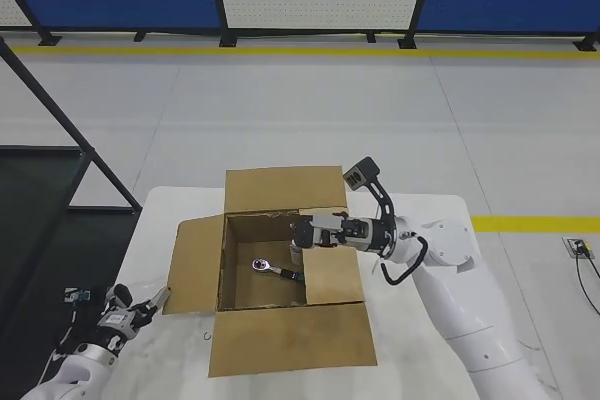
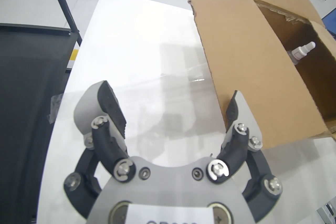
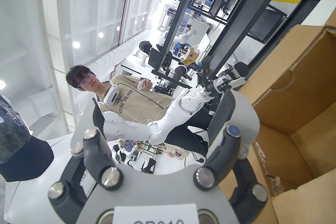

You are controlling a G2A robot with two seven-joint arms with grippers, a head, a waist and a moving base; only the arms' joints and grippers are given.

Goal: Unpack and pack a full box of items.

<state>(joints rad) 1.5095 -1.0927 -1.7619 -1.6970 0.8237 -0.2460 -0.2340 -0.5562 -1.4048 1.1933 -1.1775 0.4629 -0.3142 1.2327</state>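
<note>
I see a brown corrugated cardboard box (image 1: 290,340) (image 2: 249,64) (image 3: 302,93) standing upright in the middle of the white table (image 1: 420,215). Three of its flaps are folded outward: one away from the robot, one toward it and one to my left. The side flap on my right leans in over the opening.

On the box floor lies a chrome ratchet wrench with a dark handle (image 1: 268,267). It lies flat, with its round head toward the left wall and its handle toward the right.

The left wrist view shows a small white bottle-like item with a narrow rounded tip (image 2: 302,50) deeper inside the box. I cannot tell what it rests on.
</note>
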